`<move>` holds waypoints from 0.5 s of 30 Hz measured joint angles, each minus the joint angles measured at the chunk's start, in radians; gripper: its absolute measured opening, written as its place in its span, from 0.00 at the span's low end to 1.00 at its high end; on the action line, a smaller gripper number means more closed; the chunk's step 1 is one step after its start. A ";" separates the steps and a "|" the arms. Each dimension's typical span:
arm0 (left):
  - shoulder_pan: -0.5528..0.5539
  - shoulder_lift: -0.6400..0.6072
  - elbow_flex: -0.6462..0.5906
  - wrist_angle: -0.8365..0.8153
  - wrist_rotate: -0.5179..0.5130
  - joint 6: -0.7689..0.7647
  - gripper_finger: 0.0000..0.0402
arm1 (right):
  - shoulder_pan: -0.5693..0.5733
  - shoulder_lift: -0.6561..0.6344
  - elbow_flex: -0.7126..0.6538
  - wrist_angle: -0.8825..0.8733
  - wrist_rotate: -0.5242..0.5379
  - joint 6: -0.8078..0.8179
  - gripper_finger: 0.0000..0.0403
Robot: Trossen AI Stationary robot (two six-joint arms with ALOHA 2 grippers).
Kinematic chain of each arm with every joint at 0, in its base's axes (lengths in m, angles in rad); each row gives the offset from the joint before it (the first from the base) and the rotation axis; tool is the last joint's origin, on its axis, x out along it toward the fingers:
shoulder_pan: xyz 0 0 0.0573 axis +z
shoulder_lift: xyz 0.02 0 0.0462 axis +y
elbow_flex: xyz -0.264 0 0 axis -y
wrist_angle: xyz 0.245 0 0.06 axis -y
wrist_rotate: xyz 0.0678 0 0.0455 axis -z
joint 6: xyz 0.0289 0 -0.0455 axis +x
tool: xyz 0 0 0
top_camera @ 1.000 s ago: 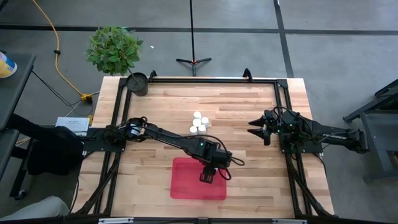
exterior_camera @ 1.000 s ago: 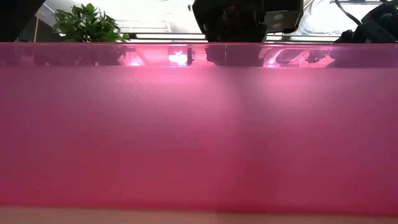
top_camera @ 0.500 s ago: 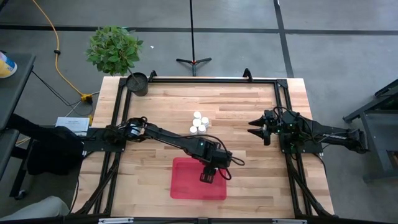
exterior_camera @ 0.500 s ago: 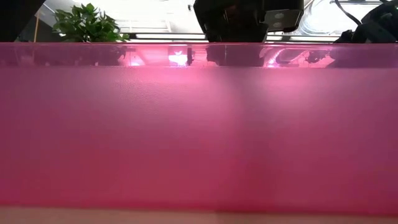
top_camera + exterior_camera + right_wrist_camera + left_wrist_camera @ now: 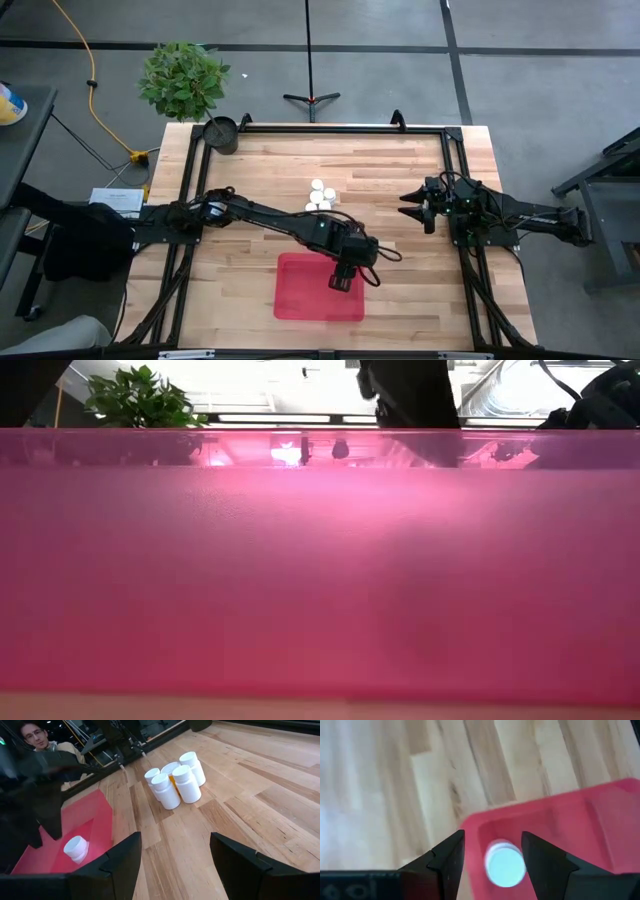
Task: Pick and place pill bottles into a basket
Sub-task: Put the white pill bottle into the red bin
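left gripper (image 5: 492, 855) is spread above a pill bottle (image 5: 505, 865) set in the basket (image 5: 580, 825), near its corner, not pinched.

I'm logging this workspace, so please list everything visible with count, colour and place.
pill bottles on table: five, white caps, one amber body showing, clustered mid-table behind the basket.
pill bottle in basket: one, white cap, standing near a basket corner.
basket: one, translucent red, front centre of table.
table: one, light wood with black frame.
pot: one, dark, back-left table corner.
plant: one, green, in the pot at that corner.
stand: one, black tripod, floor behind table.
person: one, beyond the table.
left gripper: over the basket, fingers apart above the released bottle.
right gripper: open, waiting at table's right.
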 joint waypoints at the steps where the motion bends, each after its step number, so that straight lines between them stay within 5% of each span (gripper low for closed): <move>1: 0.000 0.000 0.019 -0.005 -0.015 0.005 0.57 | 0.000 0.000 0.000 0.000 0.000 0.000 0.56; 8: 0.000 -0.001 0.168 -0.049 -0.135 0.001 0.57 | 0.000 0.000 0.000 0.000 0.000 0.000 0.56; 15: 0.013 -0.075 0.153 -0.115 -0.181 -0.091 0.57 | 0.000 0.000 0.000 -0.001 0.000 0.000 0.56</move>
